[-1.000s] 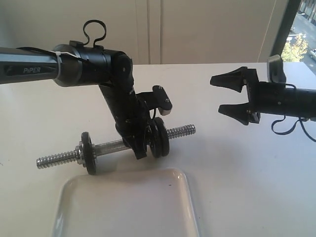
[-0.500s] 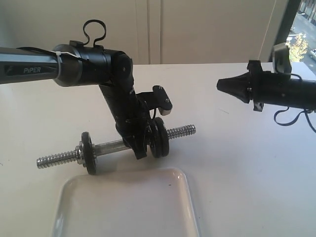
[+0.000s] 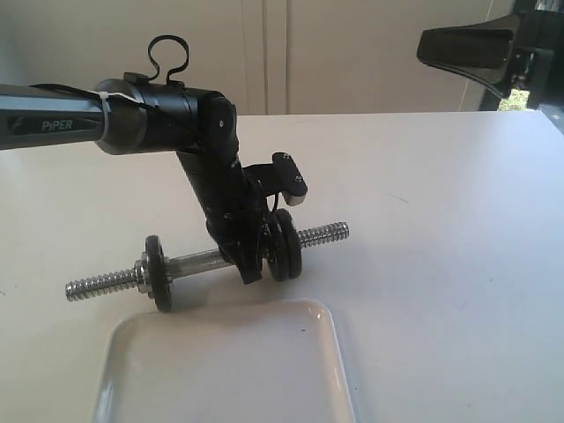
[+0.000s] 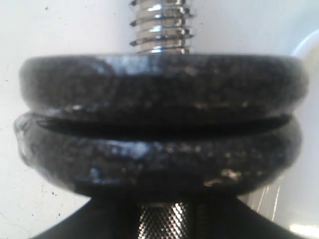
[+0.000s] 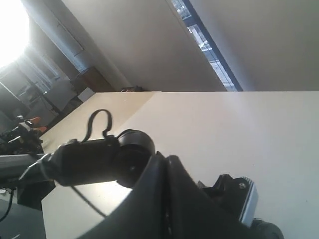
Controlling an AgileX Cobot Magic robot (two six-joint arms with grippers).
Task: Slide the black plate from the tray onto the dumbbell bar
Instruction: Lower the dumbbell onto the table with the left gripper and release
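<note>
Lying on the white table (image 3: 441, 264), the dumbbell bar (image 3: 198, 262) runs from the lower left up toward the right in the exterior view, and both of its threaded ends are bare. The black plate (image 3: 293, 242) is already on the bar near the right end. It is the outer one of 2 look-alike discs, and it stands upright, pressed against the inner disc (image 3: 276, 248). In the left wrist view only a thin dark gap shows between the 2 rims, and the coarse thread comes out beyond the outer one. 1 more disc (image 3: 159, 273) sits on the bar near the left end, with a silver collar nut (image 3: 140, 270) touching it on the outer side.

The left gripper (image 3: 251, 260) reaches down from its arm to the middle of the bar, just beside the inner disc. Its fingers (image 4: 99, 224) are on both sides of the knurled steel and pinch it.

The right gripper (image 3: 463, 48) is high at the top right of the exterior view, well apart from the bar. Its fingers (image 5: 149, 199) are pressed together, with only a thin line between them, and they hold nothing.

The tray (image 3: 220, 370) lies on the table in front of the bar, near it but not touching.
</note>
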